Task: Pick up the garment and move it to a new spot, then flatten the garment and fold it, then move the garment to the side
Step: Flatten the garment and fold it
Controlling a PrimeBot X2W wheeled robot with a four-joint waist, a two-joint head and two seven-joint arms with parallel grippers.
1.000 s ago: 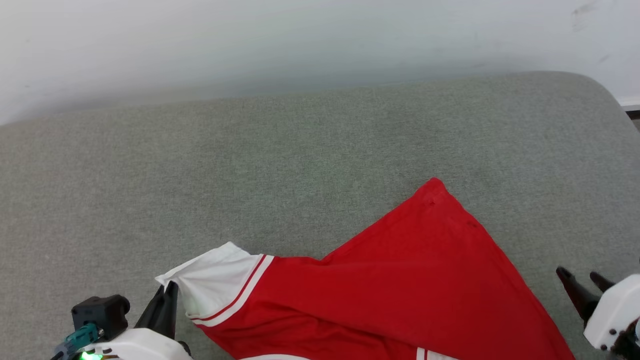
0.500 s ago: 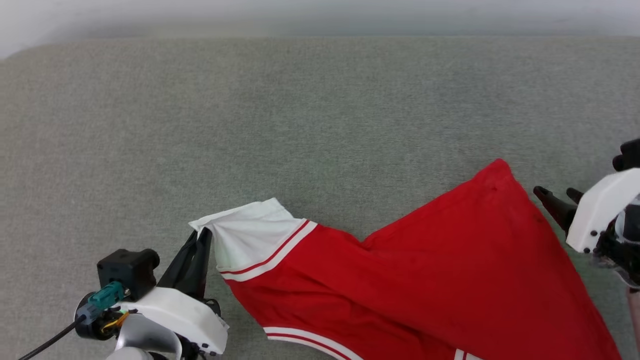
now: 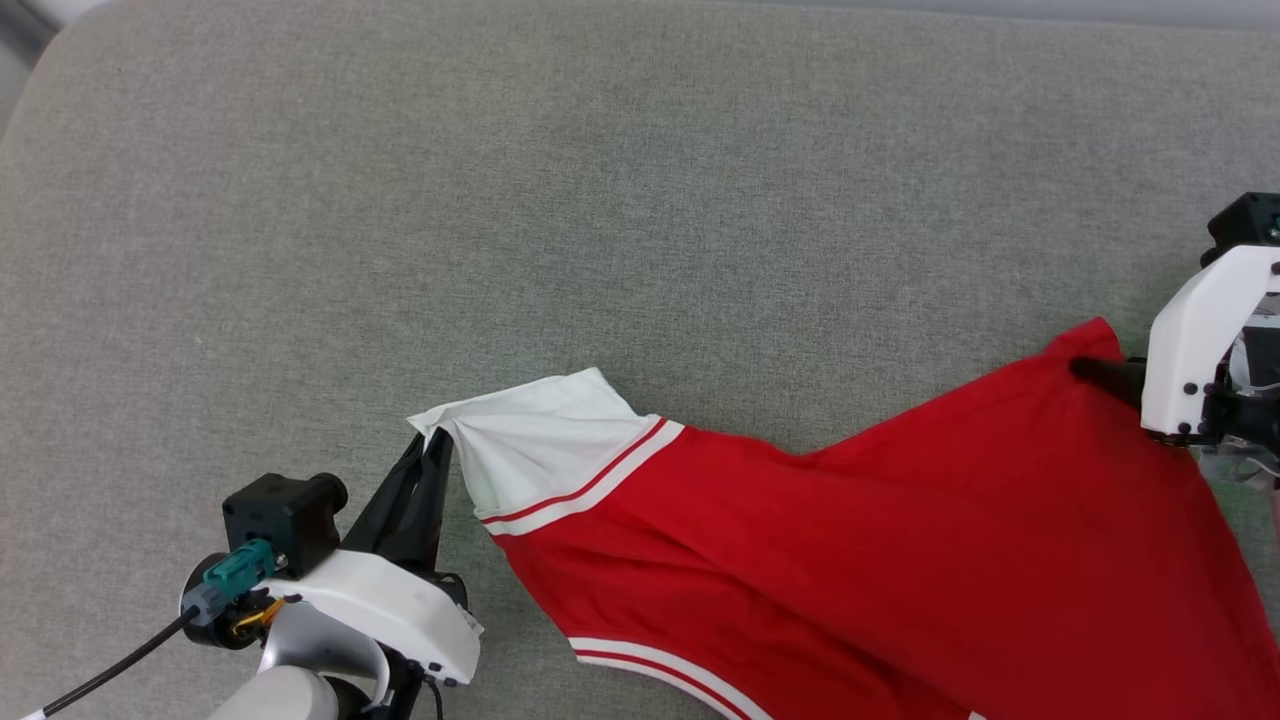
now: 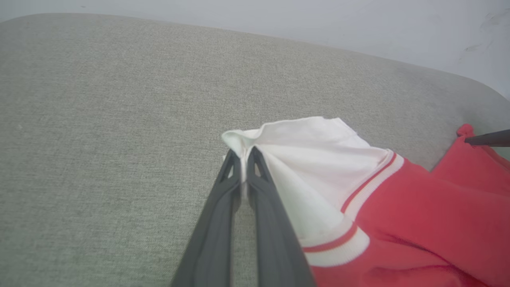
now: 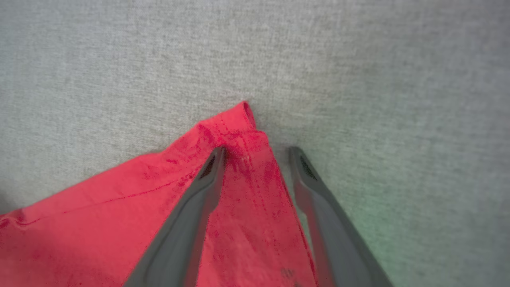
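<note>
The left pincer (image 3: 432,447) has its two dark fingers pressed together on the gathered edge of the white sleeve (image 4: 310,159) of the garment (image 3: 850,560). The cloth is pinched right at the fingertips, and a small fold of it stands up just past them. From that grip the sleeve fans out to the pincer's right, across its red-and-white striped band, into the red body. The body lies spread on the grey fabric surface (image 3: 600,200) between the two pincers. The right pincer (image 5: 259,153) has its fingers apart, set either side of the edge of the garment's red corner (image 5: 239,119). In the right wrist view the finger on the left lies over the red cloth, and the one on the right is over bare grey fabric just beside the edge. The tip of the corner lies just ahead of the fingertips. Whether those fingers touch the cloth is unclear. Beyond the left pincer, a pale wall (image 4: 318,20) rises behind the far rim of the surface.
</note>
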